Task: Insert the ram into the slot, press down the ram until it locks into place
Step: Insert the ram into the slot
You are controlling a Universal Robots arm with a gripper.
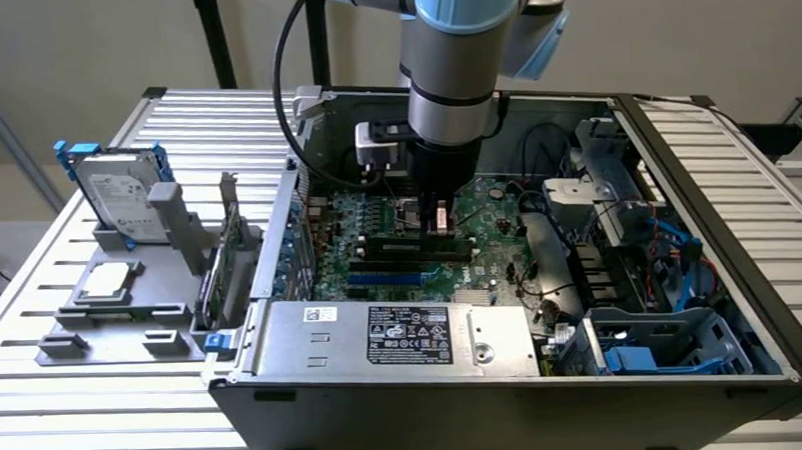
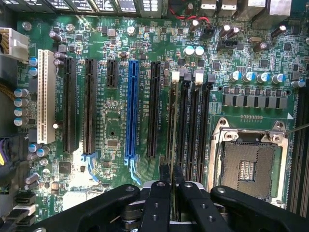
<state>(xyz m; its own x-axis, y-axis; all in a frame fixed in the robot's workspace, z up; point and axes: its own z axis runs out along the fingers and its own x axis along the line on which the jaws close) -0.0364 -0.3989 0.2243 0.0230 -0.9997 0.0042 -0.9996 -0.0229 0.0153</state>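
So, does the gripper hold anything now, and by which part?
Seemingly the ram, seen edge-on: the gripper pinches its two flat faces at the upper edge.

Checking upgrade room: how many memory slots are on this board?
4, parallel: first slot beside the processor socket, second slot, third slot, and a fourth mostly hidden beneath the ram.

Hard drive (image 1: 117, 195) upright on grey fixture (image 1: 118, 335) beside the case (image 1: 514, 406); blue slot (image 2: 131, 111), CPU socket (image 2: 248, 166).
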